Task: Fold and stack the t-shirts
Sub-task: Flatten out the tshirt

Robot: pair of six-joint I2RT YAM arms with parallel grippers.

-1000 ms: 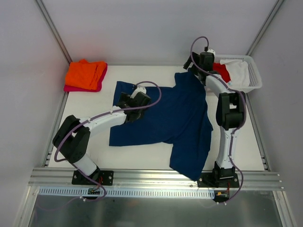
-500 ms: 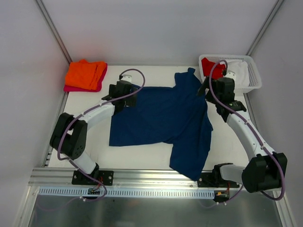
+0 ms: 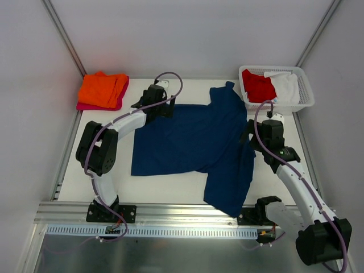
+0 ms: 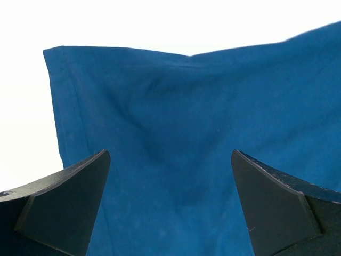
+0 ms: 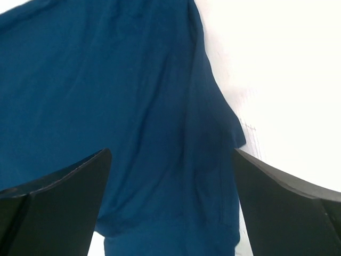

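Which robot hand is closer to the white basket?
Right. The right hand is at the navy shirt's right edge, just on the near side of the basket. The left hand is at the shirt's far-left corner, a whole shirt away.

Navy t-shirt (image 3: 193, 142) lies spread out, partly rumpled.

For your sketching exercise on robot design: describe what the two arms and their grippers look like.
The left arm and right arm have white tube links joined by black rounded joints, on black base plates. A purple cable loops loosely along each. The left gripper and right gripper have matte black, wedge-shaped fingers. No markings are readable.
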